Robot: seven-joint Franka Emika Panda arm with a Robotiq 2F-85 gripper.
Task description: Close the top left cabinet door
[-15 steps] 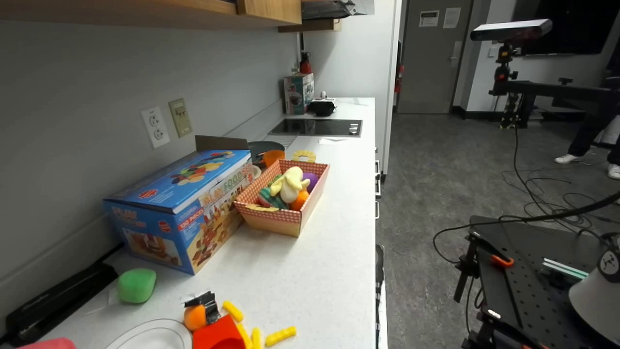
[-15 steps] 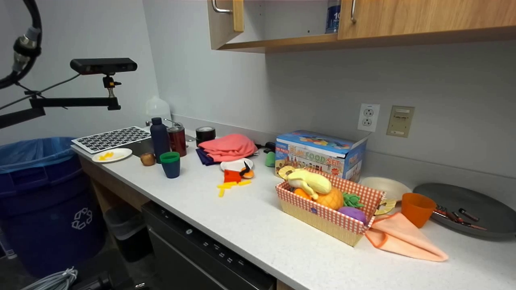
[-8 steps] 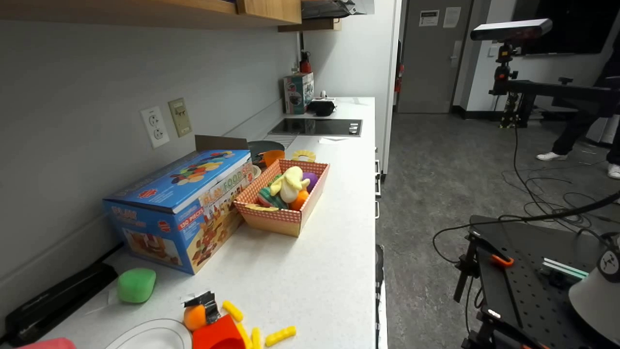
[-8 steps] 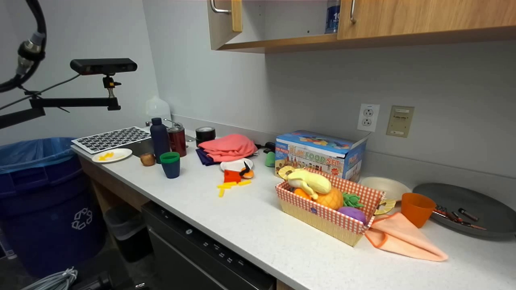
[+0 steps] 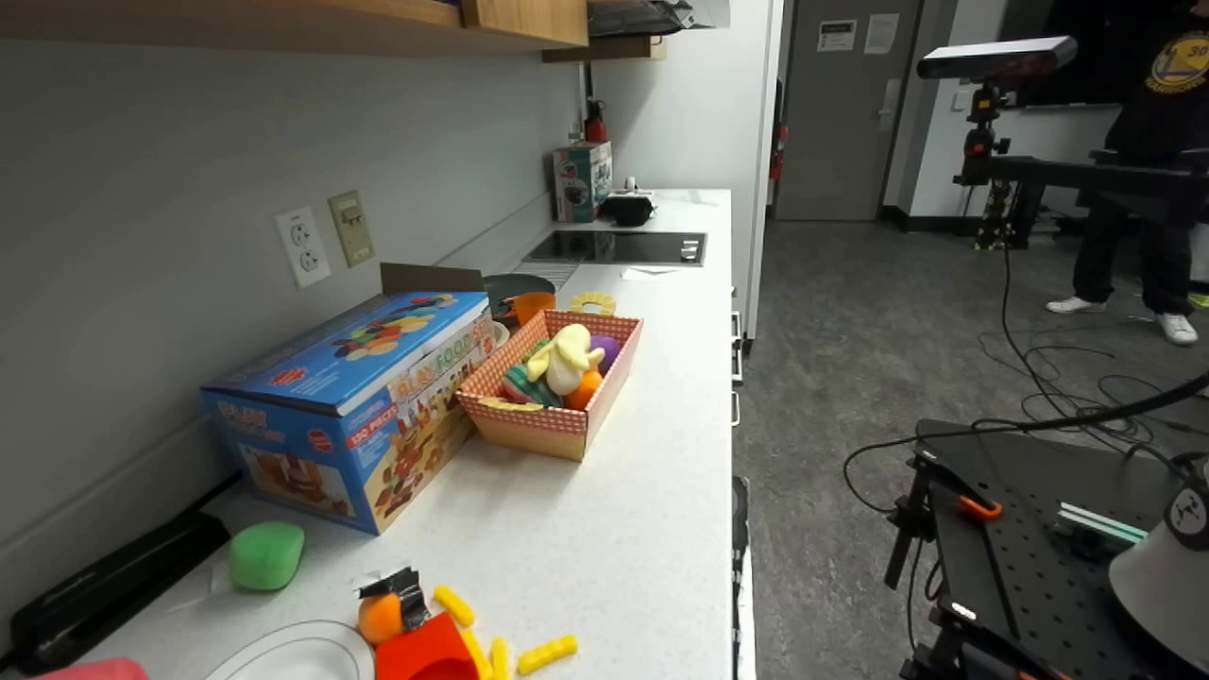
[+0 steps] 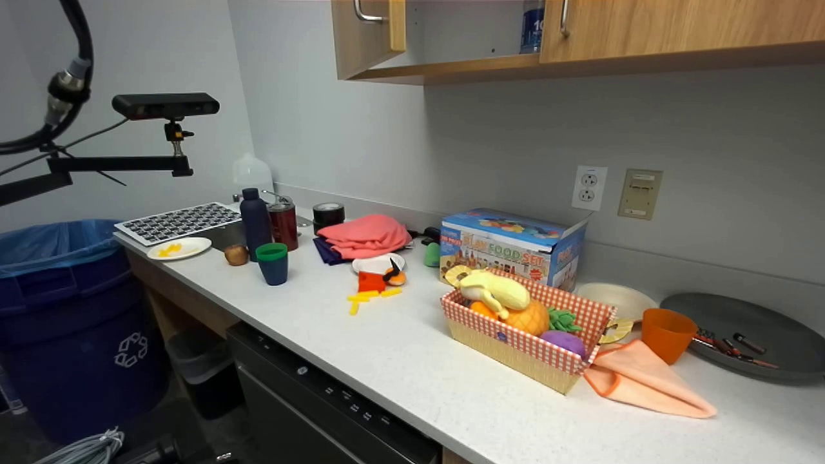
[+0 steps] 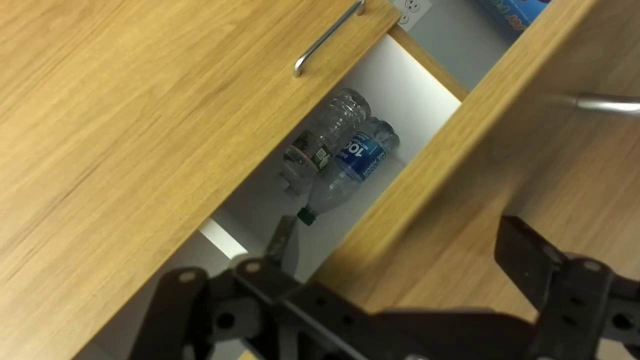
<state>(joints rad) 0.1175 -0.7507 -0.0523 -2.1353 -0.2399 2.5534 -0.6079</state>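
The left cabinet door [image 6: 367, 38] is wooden with a metal handle and stands partly open in an exterior view. In the wrist view the door [image 7: 450, 200] runs diagonally from upper right to lower middle, its handle [image 7: 607, 104] at the right. My gripper [image 7: 397, 237] is open, with its fingers wide apart. The door's edge lies between them in the picture: one finger is over the opening side, the other over the handle side. I cannot tell whether a finger touches the door. The gripper is out of view in both exterior views.
The neighbouring door [image 7: 150, 125] is shut. Plastic bottles [image 7: 357, 155] stand inside the open cabinet. Below, the counter [image 6: 361, 341] holds a play food box [image 6: 509, 245], a basket of toy food [image 6: 515, 354] and cups. A camera on an arm [image 6: 166, 106] stands at the left.
The door's free edge and handle have swung a little to the right, narrowing the opening. The robot's cable at the upper left has moved right. A person in the background has stepped into fuller view.
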